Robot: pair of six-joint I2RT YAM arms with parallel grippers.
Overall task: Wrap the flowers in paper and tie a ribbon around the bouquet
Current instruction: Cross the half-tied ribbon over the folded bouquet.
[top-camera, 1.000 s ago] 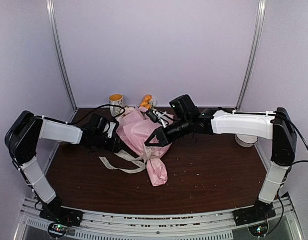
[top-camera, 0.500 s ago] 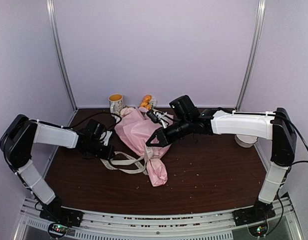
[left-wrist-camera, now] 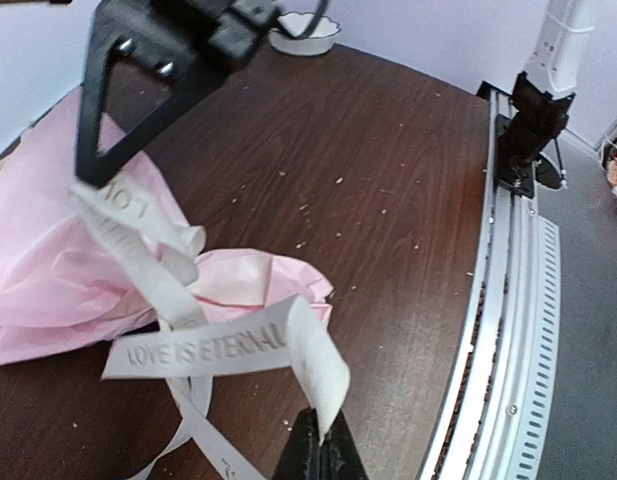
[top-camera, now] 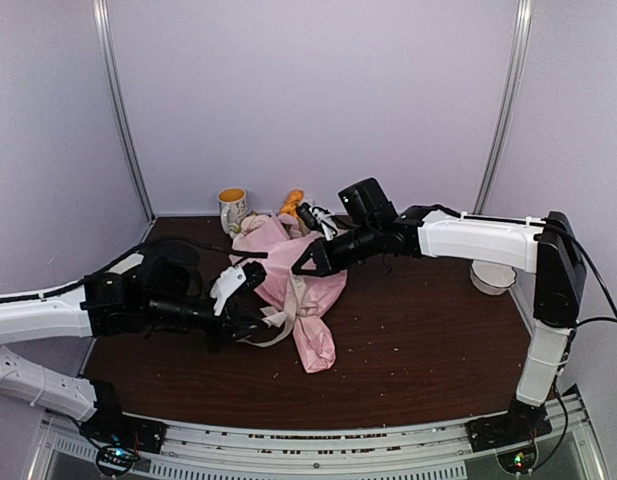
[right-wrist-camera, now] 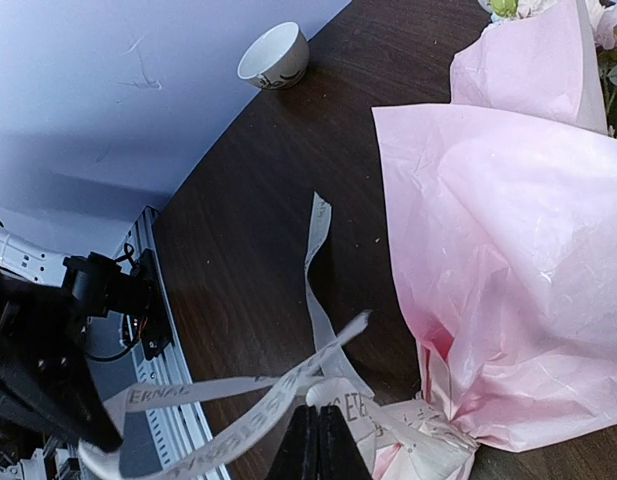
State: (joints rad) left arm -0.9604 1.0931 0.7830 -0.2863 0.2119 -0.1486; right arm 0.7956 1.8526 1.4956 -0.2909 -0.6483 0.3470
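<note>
1. Left tool (left-wrist-camera: 318, 452): jaws pinched flat on a free length of the ribbon (left-wrist-camera: 210, 346), bottom centre of the left wrist view. A second ago they stood wide with nothing between them. The arm has since lifted and moved slightly right and down-frame in the overhead view.
2. Right tool (right-wrist-camera: 318, 440): closed tight on another run of the ribbon, bottom centre of its own view. It keeps its grip and has shifted slightly up-frame over the bouquet (top-camera: 323, 290).
3. Ribbon: lettered cream strip, hanging slack in loops between the two tools. It appears to pass round the narrow part of the bouquet. No knot is visible.
4. Bouquet: lies on the desk (top-camera: 428, 340) at frame centre. The cone of pink paper (right-wrist-camera: 508, 250) has its narrow end toward the bottom of the frame. The flowers (top-camera: 292, 201) point up-frame, near a mug (top-camera: 231, 207).
5. Reading: with both runs of ribbon now held, wrapping looks complete and tying can begin. The runs must probably be crossed and drawn snug without dragging the thin paper.
</note>
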